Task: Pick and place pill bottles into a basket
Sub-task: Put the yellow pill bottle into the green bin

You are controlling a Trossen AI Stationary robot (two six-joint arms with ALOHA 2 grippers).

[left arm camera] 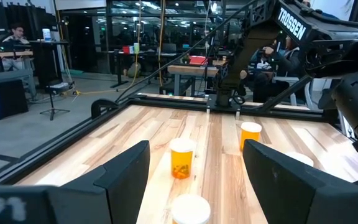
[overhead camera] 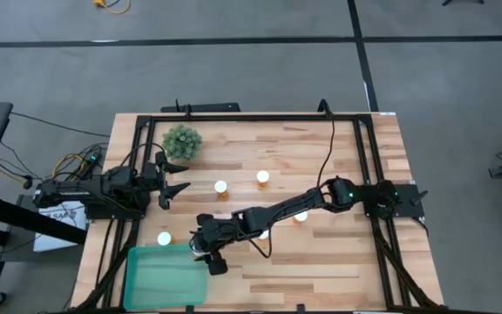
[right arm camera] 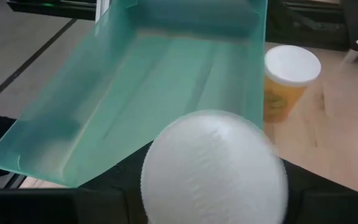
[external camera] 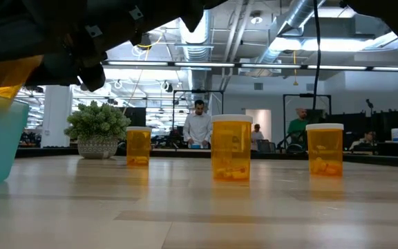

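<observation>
My right gripper (right arm camera: 213,193) clamps white-capped amber pill bottle (right arm camera: 213,168) at translucent teal plastic basket (right arm camera: 135,81) rim; early release risks spill outside. Left gripper (overhead camera: 171,179) idle, jaws apart.

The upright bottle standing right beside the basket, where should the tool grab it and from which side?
Take the bottle from straight above, fingers closing on the round cap or the body just under it. It stands upright, cap up, and the basket wall sits close on one side, so a sideways approach there looks cramped.
</observation>
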